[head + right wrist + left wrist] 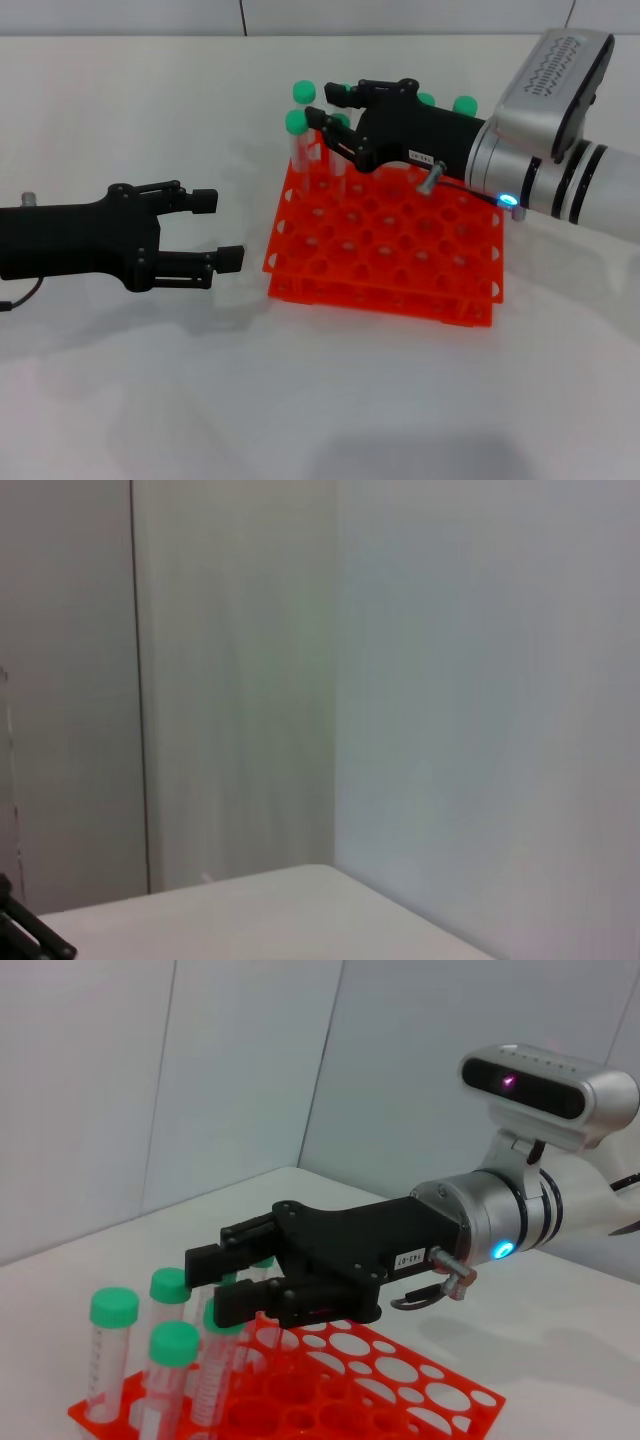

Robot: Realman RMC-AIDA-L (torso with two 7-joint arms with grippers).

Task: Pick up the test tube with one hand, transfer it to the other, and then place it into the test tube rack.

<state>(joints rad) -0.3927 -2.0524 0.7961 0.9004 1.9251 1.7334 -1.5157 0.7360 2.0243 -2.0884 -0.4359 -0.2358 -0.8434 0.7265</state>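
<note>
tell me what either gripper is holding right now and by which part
Left gripper is open and empty beside the test tube rack. Right gripper sits over the rack among the green-capped tubes; whether it grips one cannot be told.

The test tube rack (385, 245) is bright orange-red, two-tiered, with a grid of round holes, standing on the table right of centre. The test tube (338, 125), clear with a green cap, stands upright at the rack's far left, apparently in a hole, among matching tubes.
</note>
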